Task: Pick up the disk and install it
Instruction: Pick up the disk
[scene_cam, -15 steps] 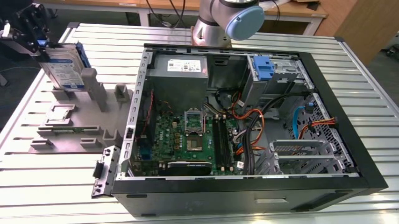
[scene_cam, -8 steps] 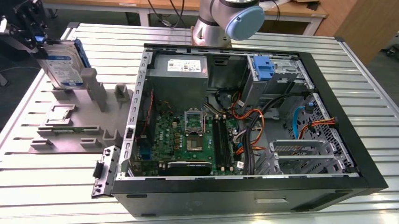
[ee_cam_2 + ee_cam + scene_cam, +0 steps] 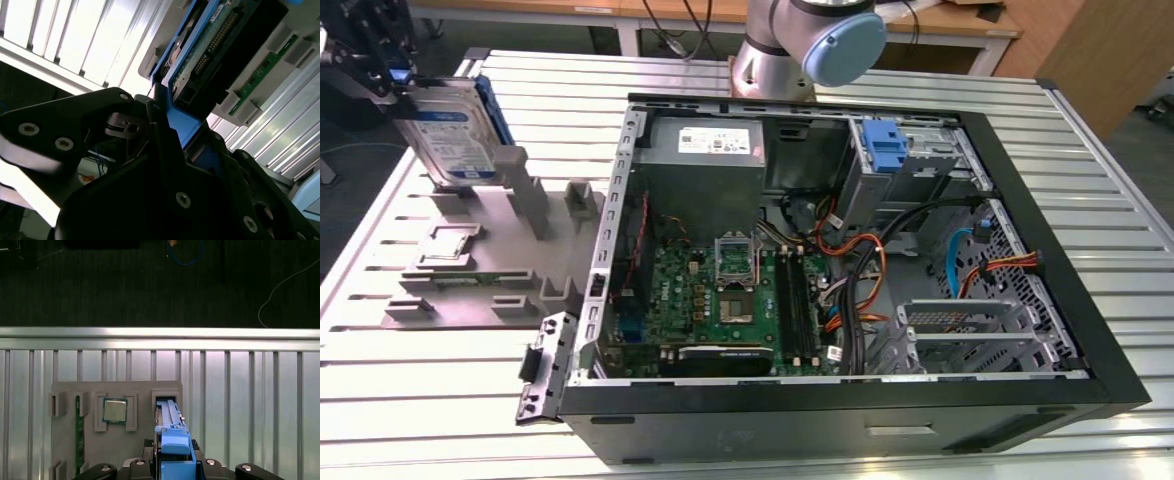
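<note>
The hand [image 3: 398,88] is closed tight on the disk [image 3: 447,135], in the upper left of the exterior view, just over the grey holder [image 3: 467,262] on the tabletop [image 3: 414,400]. It grips only one end, so the tilted disk could slip or bump the computer case [image 3: 854,420].

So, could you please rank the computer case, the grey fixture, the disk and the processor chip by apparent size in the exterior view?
1. computer case, by far largest.
2. grey fixture.
3. disk, upright on edge and perhaps nearer the camera, so its margin is unsure.
4. processor chip, smallest.
</note>
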Robot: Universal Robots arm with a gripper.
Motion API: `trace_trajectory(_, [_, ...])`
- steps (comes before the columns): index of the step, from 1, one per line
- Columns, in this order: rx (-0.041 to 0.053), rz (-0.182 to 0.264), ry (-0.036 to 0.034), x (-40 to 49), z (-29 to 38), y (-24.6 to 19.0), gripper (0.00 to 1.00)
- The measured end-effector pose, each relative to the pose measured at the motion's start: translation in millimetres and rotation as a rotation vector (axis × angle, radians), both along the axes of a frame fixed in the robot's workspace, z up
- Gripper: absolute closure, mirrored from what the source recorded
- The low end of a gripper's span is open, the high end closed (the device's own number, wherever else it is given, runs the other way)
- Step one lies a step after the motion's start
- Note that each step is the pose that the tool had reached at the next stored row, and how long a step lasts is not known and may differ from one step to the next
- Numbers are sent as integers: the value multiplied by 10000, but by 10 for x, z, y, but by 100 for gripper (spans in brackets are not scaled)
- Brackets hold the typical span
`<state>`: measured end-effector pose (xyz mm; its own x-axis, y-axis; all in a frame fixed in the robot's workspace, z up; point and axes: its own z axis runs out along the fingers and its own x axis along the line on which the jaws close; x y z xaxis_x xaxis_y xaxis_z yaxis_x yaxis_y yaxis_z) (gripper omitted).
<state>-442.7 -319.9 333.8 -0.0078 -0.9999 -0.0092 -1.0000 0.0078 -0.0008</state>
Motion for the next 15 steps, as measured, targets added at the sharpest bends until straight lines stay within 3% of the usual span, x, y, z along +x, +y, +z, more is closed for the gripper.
trace_trajectory(15, [0, 0, 0, 0, 114, 0, 63])
